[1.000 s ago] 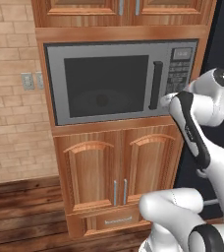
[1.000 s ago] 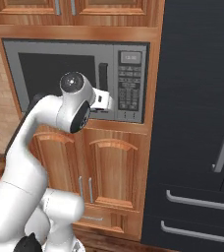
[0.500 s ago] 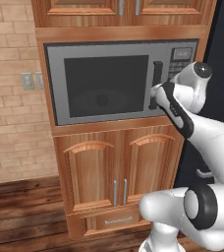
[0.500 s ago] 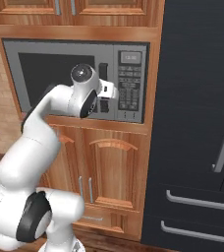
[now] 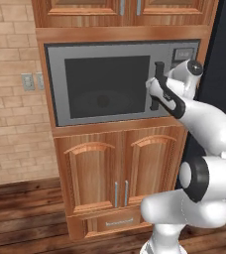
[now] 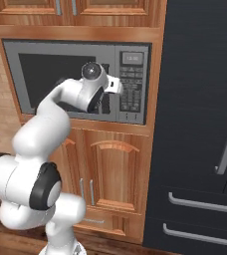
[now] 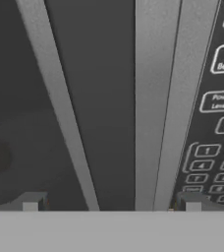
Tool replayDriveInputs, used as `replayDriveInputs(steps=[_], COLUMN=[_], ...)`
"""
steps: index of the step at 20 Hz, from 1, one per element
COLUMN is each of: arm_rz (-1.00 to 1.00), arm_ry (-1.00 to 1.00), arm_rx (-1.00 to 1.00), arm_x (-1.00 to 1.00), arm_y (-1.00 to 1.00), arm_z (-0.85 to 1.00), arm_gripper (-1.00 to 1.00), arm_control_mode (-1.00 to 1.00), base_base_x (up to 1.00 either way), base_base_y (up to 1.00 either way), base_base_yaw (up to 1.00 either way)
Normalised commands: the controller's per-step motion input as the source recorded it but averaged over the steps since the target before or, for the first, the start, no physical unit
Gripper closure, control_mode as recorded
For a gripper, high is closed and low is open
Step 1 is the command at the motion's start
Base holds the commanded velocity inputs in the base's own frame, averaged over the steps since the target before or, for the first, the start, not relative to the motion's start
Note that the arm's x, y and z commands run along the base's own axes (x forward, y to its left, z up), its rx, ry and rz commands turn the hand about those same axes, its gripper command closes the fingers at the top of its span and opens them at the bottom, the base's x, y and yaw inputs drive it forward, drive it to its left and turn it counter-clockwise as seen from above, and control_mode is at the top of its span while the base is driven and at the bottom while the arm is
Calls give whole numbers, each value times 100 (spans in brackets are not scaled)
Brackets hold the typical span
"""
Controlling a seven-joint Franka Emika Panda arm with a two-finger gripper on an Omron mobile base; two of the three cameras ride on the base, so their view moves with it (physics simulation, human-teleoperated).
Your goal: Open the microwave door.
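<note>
the microwave (image 5: 122, 82) sits built into the wooden cabinet column (image 5: 120, 183), above a pair of arched wooden cabinet doors (image 5: 117, 168) and below another pair of doors (image 5: 130, 7). the microwave door (image 5: 105, 84) is shut flush, its dark glass window (image 5: 107, 87) taking up most of the panel and its vertical black bar handle (image 5: 158, 74) standing at the 3 o'clock edge of the door. the white arm rises from the floor and bends up to the handle, so the gripper (image 7: 111, 202) is right up against the door front. in the hand view its two finger tips (image 7: 30, 202) stand wide apart, released, with nothing clamped between them; the dark handle bar (image 7: 97, 98) runs up between them, flanked by grey strips of door metal. the keypad (image 7: 217, 142) with its white-outlined buttons lies at 3 o'clock of the handle in that view. from the right base view the keypad (image 6: 130, 92) and the small display (image 6: 133, 58) sit at the right end of the microwave, just beside the robot's wrist. a tall dark refrigerator (image 6: 205, 124) with grey bar handles (image 6: 200, 204) stands at 3 o'clock of the cabinet column, and a brick wall (image 5: 11, 99) with a switch plate (image 5: 29, 82) lies at 9 o'clock.
</note>
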Motion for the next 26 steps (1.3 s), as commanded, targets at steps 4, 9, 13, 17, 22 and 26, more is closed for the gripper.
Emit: replayDriveInputs(steps=[4, 9, 13, 17, 22, 26], arm_rz=[0, 0, 0, 0, 0, 0], arm_ry=[-20, -14, 0, 0, 0, -5], arm_rx=[4, 4, 0, 0, 0, 0], arm_x=[42, 49, 65, 31, 0, -49], arm_y=[0, 0, 0, 0, 0, 0], arm_z=[-2, -5, 0, 0, 0, 2], arm_gripper=[-100, -100, 100, 100, 100, 100], arm_control_mode=[-100, -100, -100, -100, -100, -100], base_base_x=[0, 0, 0, 0, 0, 0], base_base_y=[0, 0, 0, 0, 0, 0], base_base_yaw=[0, 0, 0, 0, 0, 0])
